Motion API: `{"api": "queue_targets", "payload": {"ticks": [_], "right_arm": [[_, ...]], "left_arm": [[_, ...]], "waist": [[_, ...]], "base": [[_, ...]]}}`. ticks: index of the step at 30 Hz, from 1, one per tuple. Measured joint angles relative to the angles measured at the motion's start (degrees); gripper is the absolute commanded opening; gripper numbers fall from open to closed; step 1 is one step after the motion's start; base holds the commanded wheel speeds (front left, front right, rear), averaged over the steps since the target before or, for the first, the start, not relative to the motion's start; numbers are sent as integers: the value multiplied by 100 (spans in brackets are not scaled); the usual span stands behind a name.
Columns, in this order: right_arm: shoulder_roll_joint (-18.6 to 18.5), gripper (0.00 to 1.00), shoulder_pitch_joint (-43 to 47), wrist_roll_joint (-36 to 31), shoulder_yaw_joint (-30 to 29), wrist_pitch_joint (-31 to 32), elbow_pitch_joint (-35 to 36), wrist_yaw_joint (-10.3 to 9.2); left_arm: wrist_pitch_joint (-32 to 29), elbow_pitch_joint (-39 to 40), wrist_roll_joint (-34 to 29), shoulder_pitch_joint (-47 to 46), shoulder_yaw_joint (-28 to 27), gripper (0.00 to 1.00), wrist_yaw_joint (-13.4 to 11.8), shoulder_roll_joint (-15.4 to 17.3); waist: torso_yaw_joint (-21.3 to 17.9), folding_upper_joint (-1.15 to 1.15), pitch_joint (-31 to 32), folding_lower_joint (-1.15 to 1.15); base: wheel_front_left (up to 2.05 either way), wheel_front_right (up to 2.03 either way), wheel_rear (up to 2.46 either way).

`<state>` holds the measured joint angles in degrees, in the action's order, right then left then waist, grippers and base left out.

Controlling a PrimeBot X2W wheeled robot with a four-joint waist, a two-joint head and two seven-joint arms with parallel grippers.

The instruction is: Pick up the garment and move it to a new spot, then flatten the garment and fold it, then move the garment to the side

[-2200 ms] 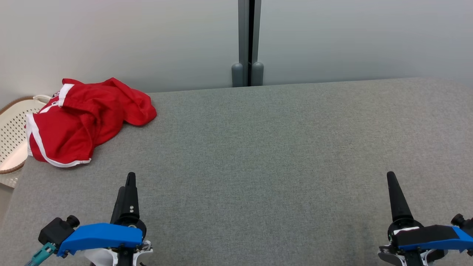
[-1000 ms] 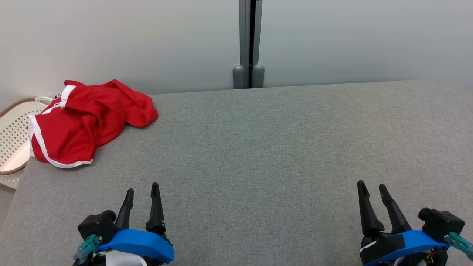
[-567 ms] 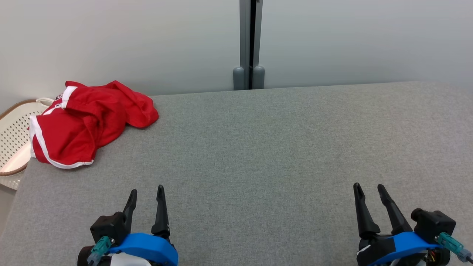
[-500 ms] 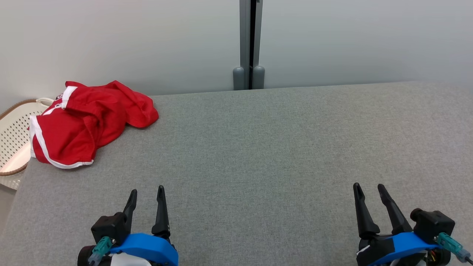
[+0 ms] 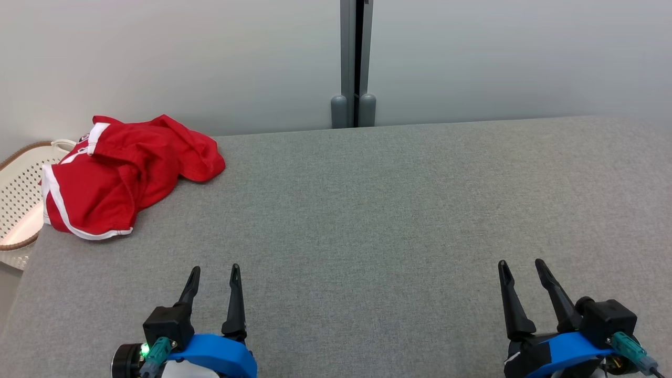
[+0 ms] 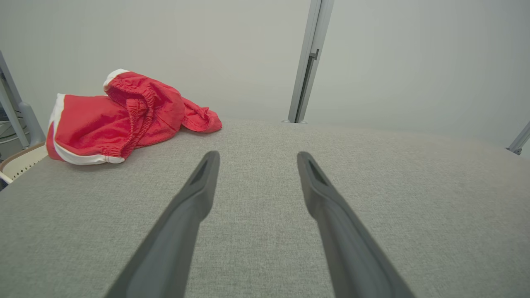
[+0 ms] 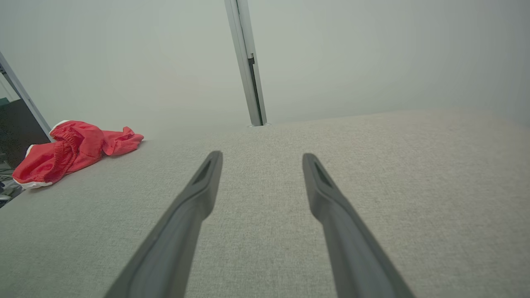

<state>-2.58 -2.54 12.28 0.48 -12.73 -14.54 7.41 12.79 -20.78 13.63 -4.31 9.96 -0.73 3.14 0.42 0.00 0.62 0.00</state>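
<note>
Grey cloth covers the wide flat bench (image 5: 367, 210), with a pale wall (image 5: 157, 52) behind. The left pincer (image 5: 215, 268) and the right pincer (image 5: 521, 262) are both wide open and hold nothing; the crumpled red cloth garment with white edges (image 5: 121, 168) lies well ahead of the left pincer and off to its left, far from the right one. To pick it up well, the left pincer should probably reach over, come down on a thick bunched fold, pinch only the red cloth, and lift high before carrying it.
</note>
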Motion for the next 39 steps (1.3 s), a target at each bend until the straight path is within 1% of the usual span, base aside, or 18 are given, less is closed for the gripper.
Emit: {"api": "queue_targets", "payload": {"ticks": [21, 39], "right_arm": [[-11, 100, -1, -773, -24, -225, 15, 1], [-12, 100, -1, -762, -29, -226, 16, 1]], "left_arm": [[219, -267, -630, -49, 77, 100, -49, -15], [220, -330, -615, -67, 77, 100, -49, -19]], "waist": [[1, 0, 12, 0], [6, 0, 3, 0]], "base": [[0, 0, 0], [0, 0, 0]]}}
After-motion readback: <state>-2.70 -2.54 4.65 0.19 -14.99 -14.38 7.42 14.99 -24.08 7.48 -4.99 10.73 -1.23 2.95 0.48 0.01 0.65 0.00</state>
